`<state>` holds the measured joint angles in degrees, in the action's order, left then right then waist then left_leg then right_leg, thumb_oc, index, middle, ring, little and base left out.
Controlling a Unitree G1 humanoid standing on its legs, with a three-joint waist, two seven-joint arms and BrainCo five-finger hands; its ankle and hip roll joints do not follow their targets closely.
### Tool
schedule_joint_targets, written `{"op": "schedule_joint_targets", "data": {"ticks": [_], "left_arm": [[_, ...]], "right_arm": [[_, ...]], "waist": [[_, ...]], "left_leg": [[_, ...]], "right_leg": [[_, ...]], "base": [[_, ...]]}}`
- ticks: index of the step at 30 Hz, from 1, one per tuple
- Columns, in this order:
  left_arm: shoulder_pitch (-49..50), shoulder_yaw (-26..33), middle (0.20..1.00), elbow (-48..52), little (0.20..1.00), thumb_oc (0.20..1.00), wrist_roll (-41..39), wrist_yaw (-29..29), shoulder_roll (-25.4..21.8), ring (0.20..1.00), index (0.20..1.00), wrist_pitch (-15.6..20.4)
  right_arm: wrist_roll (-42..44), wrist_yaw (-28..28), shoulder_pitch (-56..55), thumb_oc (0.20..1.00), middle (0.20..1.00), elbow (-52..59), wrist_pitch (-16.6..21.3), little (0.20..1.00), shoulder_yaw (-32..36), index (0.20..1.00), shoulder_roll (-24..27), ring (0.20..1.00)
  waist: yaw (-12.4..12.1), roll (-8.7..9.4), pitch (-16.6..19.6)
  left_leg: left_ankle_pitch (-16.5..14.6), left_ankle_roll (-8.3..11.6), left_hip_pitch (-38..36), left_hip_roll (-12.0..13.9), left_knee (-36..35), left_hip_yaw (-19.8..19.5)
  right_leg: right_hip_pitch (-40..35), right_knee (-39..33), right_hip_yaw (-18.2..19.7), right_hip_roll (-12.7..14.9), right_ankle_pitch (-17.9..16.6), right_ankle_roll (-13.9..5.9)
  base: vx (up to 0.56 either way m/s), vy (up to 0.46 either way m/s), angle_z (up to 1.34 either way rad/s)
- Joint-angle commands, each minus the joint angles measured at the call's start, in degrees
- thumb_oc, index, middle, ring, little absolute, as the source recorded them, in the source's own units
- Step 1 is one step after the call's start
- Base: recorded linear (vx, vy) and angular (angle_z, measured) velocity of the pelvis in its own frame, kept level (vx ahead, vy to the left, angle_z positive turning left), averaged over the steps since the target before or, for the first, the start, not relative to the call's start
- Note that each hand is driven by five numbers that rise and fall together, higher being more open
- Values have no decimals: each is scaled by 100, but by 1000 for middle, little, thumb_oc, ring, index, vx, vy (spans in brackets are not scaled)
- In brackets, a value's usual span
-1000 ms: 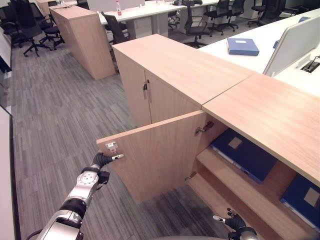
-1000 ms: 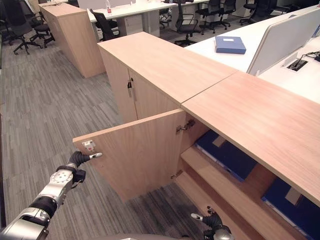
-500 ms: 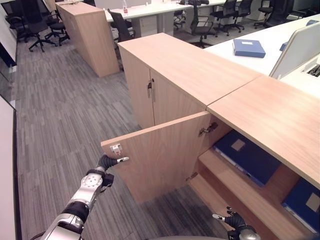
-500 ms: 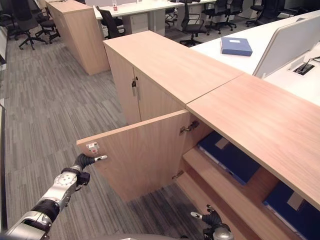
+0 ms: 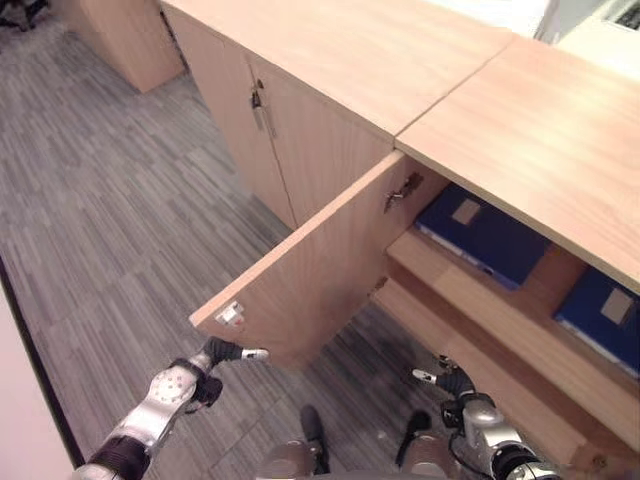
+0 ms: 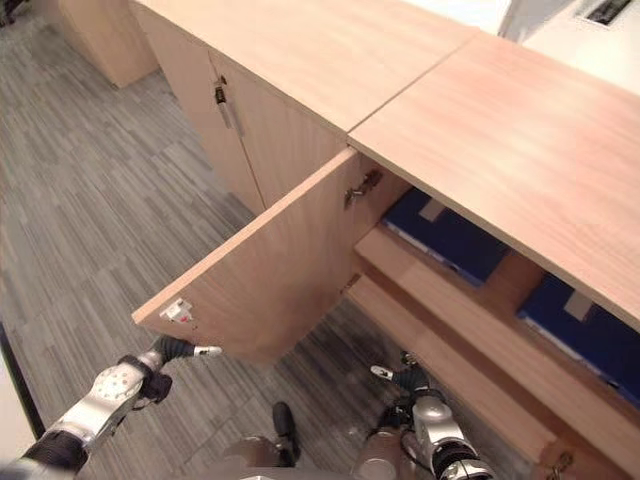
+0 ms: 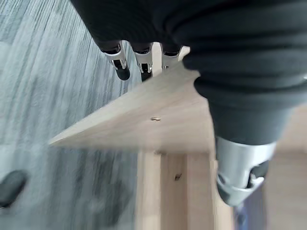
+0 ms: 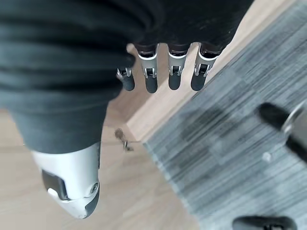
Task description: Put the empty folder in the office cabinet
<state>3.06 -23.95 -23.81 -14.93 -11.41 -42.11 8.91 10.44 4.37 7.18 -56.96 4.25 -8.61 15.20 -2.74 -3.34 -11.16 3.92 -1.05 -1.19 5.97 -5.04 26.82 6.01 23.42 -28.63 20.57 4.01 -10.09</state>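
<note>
The wooden office cabinet (image 5: 520, 130) stands along the right and far side, and its door (image 5: 320, 270) is swung wide open toward the near left, its free corner jutting out over the grey striped carpet (image 5: 110, 220). A small white latch plate (image 5: 229, 314) sits on the door's inner face at that corner. The left hand (image 5: 222, 352) is low at the near left, just below and beside that corner; its fingers (image 7: 121, 64) reach out fairly straight and relaxed, holding nothing, and whether they touch the door's edge cannot be told. The right hand (image 5: 448, 381) hangs low at the near right in front of the open compartment, fingers (image 8: 151, 76) loosely extended and empty, above carpet and the cabinet's bottom edge. Inside, on the upper shelf (image 5: 500, 320), a dark blue folder (image 5: 480, 235) lies flat close behind the hinge (image 5: 403, 190), and a second blue folder (image 5: 605, 315) lies further right, apart from the first. Left of the open door a closed pair of cabinet doors carries a dark handle (image 5: 258, 102). Open carpet spreads to the left and far left.
</note>
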Motion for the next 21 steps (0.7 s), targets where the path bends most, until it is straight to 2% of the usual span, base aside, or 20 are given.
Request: {"op": "schedule_joint_targets", "data": {"ticks": [1, 3, 5, 9, 14, 19, 20, 21], "left_arm": [[-144, -37, 1000, 260, 1000, 1000, 256, -511, 463, 1000, 1000, 197], [-42, 10, 1000, 327, 1000, 1000, 262, -542, 515, 1000, 1000, 180], [52, 38, 1000, 289, 1000, 1000, 271, -531, 537, 1000, 1000, 176], [114, 10, 1000, 289, 1000, 1000, 162, -547, 734, 1000, 1000, 182], [64, -261, 1000, 476, 1000, 1000, 201, -690, 790, 1000, 1000, 166], [-166, -589, 1000, 410, 1000, 1000, 313, -761, 956, 1000, 1000, 124], [-268, -677, 1000, 334, 1000, 1000, 373, -727, 1056, 1000, 1000, 121], [-287, -685, 1000, 315, 1000, 1000, 378, -723, 1075, 1000, 1000, 129]], "right_arm": [[57, 32, 37, 1000, 1000, -381, 42, 1000, -110, 1000, 107, 1000], [-4, 58, 98, 1000, 1000, -506, 9, 1000, -109, 1000, 122, 1000], [-40, 46, 84, 1000, 1000, -549, -12, 1000, -98, 1000, 156, 1000], [-159, 50, 150, 1000, 1000, -672, -38, 1000, -123, 1000, 317, 1000], [-80, 142, 106, 1000, 1000, -815, -46, 1000, 94, 1000, 560, 1000], [69, 204, 0, 1000, 1000, -907, -56, 1000, 310, 1000, 753, 1000], [105, 228, 4, 1000, 1000, -919, -60, 1000, 311, 1000, 779, 1000], [106, 227, 11, 1000, 1000, -920, -60, 1000, 316, 1000, 791, 1000]], "waist": [[20, 57, 386], [-5, 32, 420], [76, -48, 456], [207, -323, 429], [486, -739, 365], [812, -1076, 252], [874, -1133, 154], [871, -1146, 142]], "left_leg": [[-637, 337, 88, -183, 328, -191], [-587, 361, 127, -154, 404, -8], [-551, 396, 91, -128, 396, 88], [-413, 508, 44, -53, 310, 197], [-259, 682, -10, 48, 318, 288], [-165, 874, -6, 218, 593, 312], [22, 879, 84, 306, 708, 386], [22, 887, 84, 317, 717, 384]], "right_leg": [[-783, -983, 55, -203, -109, -250], [-855, -1270, -15, -197, -127, -267], [-880, -1506, 134, -303, -81, -247], [-878, -1840, 401, -473, -33, -186], [-939, -2164, 645, -683, 29, -77], [-1081, -2316, 886, -832, 177, 89], [-1049, -2305, 877, -875, 100, 149], [-1053, -2305, 877, -885, 102, 156]], "base": [[18, -71, -107], [3, -84, -84], [32, -114, -55], [-14, -80, -50], [-4, -74, -32], [-20, -96, -15], [-91, -94, -15], [-137, -54, -18]]}}
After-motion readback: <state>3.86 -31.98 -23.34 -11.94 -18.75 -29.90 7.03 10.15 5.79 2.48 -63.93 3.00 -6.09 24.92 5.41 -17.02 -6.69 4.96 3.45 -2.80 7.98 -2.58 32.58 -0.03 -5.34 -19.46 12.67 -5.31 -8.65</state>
